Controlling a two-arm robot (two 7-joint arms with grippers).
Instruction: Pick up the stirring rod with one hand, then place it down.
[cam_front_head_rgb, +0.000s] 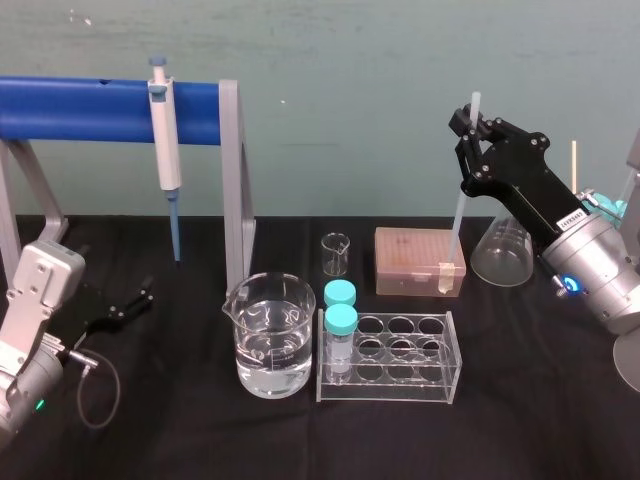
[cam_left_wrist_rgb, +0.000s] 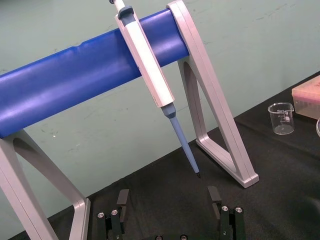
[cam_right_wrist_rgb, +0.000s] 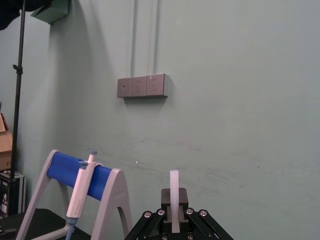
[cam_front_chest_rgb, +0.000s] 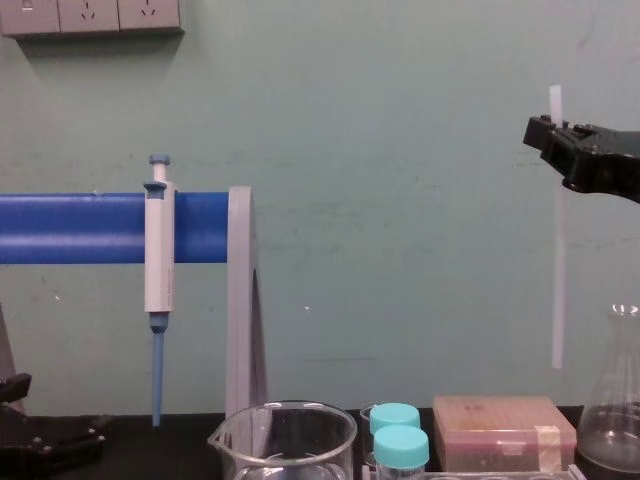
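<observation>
The stirring rod (cam_front_head_rgb: 459, 215) is a thin whitish translucent stick that hangs nearly upright, clear of the table, its lower end above the pink box. My right gripper (cam_front_head_rgb: 467, 130) is shut on it near its upper end, with a short stub sticking out above the fingers. From the side, the stirring rod (cam_front_chest_rgb: 558, 280) drops straight down from the right gripper (cam_front_chest_rgb: 552, 135). In the right wrist view the stirring rod (cam_right_wrist_rgb: 174, 192) stands between the closed fingers. My left gripper (cam_front_head_rgb: 125, 305) rests low at the table's left, and its fingers (cam_left_wrist_rgb: 122, 199) are spread open with nothing between them.
A white-and-blue pipette (cam_front_head_rgb: 166, 150) hangs on the blue-barred stand (cam_front_head_rgb: 232, 180). A beaker of water (cam_front_head_rgb: 270, 340), a small beaker (cam_front_head_rgb: 336, 254), a clear tube rack (cam_front_head_rgb: 400, 365) with two teal-capped tubes, the pink box (cam_front_head_rgb: 415, 262) and a conical flask (cam_front_head_rgb: 505, 250) crowd the table's middle and right.
</observation>
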